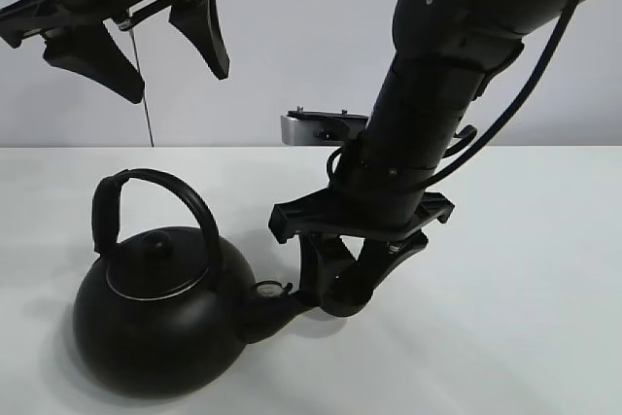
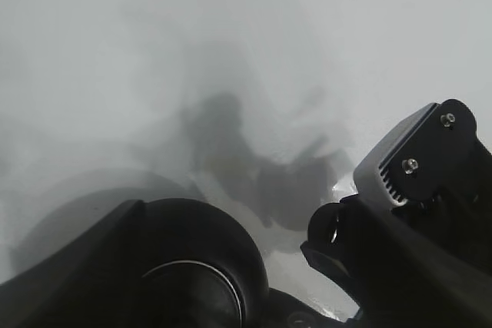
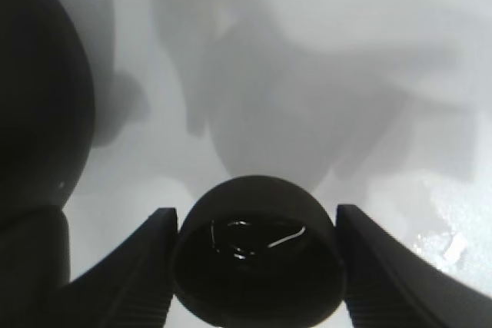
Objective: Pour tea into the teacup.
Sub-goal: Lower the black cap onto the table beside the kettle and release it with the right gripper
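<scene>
Right gripper (image 1: 340,295) is clamped around the teacup (image 3: 257,263), down low by the white table (image 1: 525,289), just beside the kettle (image 1: 155,328) spout (image 1: 267,310). Left gripper (image 1: 175,83) hangs spread wide, high above the kettle handle (image 1: 160,187). The table runs broad to the right, its far edge meeting the wall.
</scene>
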Robot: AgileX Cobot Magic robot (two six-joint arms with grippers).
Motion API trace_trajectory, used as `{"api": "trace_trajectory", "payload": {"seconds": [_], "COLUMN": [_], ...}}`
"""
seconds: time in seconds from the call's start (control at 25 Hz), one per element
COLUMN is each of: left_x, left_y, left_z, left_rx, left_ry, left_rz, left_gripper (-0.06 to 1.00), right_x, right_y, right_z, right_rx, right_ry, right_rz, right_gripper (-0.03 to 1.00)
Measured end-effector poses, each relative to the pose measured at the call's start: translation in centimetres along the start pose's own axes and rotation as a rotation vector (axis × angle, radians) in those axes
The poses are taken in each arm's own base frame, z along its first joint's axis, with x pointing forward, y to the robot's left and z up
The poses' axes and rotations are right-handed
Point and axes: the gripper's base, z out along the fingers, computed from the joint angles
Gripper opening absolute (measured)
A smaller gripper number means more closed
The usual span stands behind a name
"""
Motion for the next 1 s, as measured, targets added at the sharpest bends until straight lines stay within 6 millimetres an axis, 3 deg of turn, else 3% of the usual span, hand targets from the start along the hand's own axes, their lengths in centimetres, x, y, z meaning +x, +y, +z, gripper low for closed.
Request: {"api": "trace_trajectory", "payload": {"seconds": [0.24, 0.64, 1.0], "left_x": [0.0, 0.0, 0.0], "left_y": [0.0, 0.0, 0.0], "left_z": [0.0, 0.0, 0.0], "left_rx": [0.000, 0.000, 0.000], "left_ry": [0.000, -0.001, -0.001], "left_rz": [0.000, 0.000, 0.000], "left_gripper": [0.52, 0.52, 0.52], "right_x": [-0.1, -0.7, -0.4], "right_y": [0.1, 0.4, 0.2], "right_z": [0.0, 0.0, 1.5], "right_rx": [-0.010, -0.051, -0.053], "right_ry": [-0.015, -0.080, -0.040], "right_rz": [-0.049, 0.049, 0.064], "right_gripper": [0.40, 0.40, 0.40]}}
